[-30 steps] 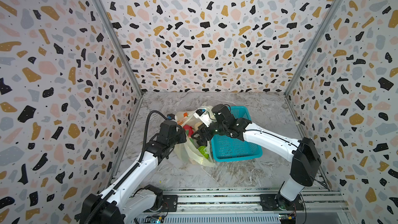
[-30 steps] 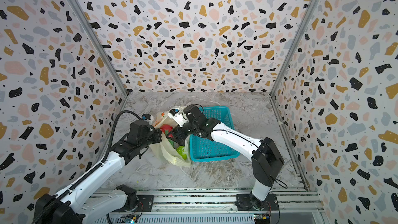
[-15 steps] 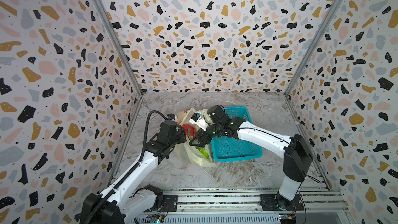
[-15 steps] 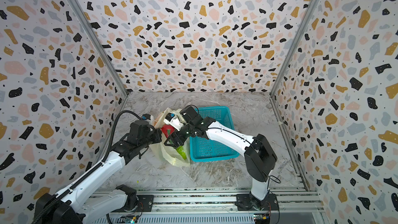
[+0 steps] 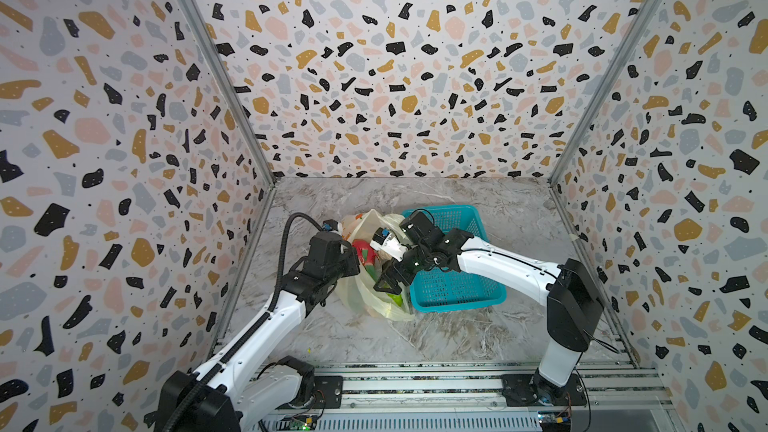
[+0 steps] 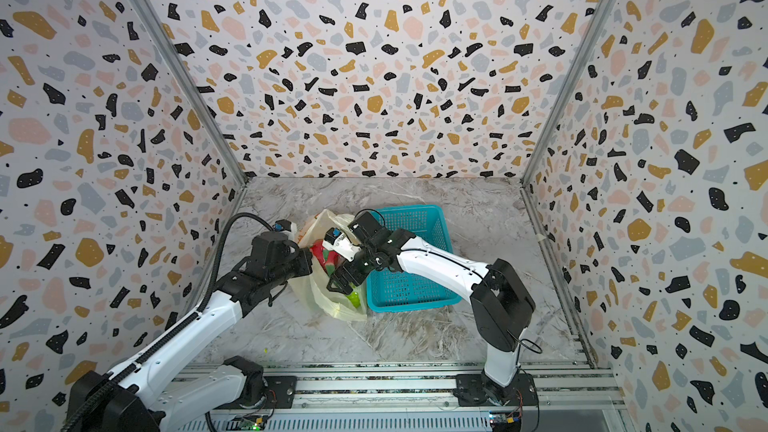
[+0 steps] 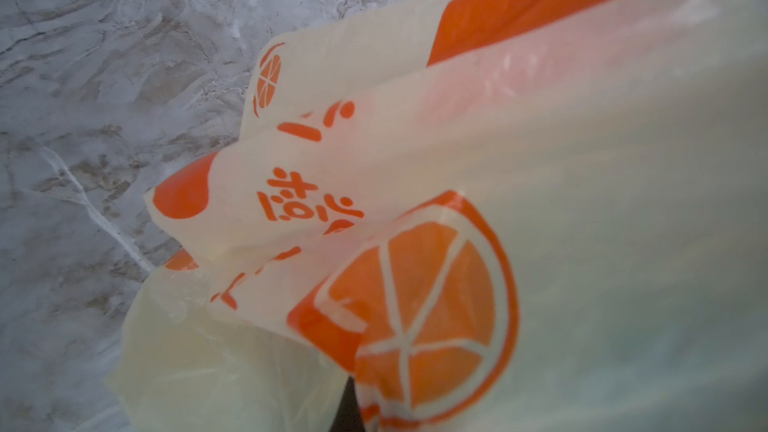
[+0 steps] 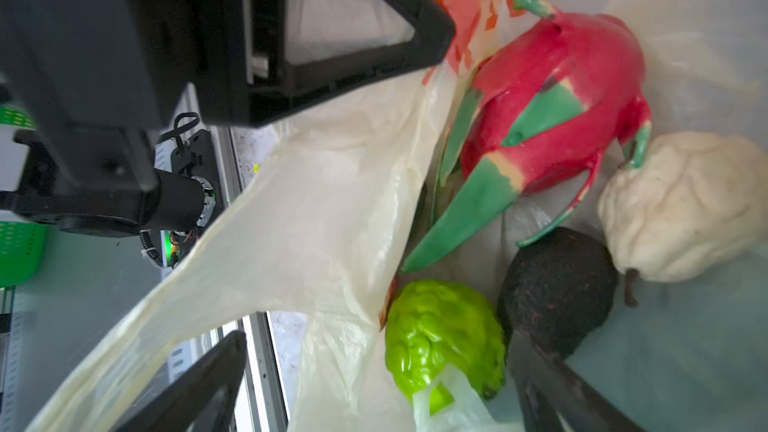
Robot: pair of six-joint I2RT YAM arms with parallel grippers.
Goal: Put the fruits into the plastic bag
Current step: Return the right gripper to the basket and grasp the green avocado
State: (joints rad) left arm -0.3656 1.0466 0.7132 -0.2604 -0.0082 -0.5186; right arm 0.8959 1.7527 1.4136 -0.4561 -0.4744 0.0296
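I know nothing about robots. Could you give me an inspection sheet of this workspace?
Surface: marbled grey table.
Job's things: plastic bag held open; dragon fruit, bumpy green fruit, dark fruit and pale fruit lie inside.
Clutter: teal basket beside the bag.
Grippers: left gripper shut on the bag's edge; right gripper open at the bag's mouth, holding nothing.
Cables: black cable arches over the left arm.
Surroundings: speckled walls, metal rail in front.

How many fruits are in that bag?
4, all inside the plastic bag: red dragon fruit, pale bumpy fruit beside it, dark avocado, and bright green bumpy fruit against the bag's wall. Others may be hidden.
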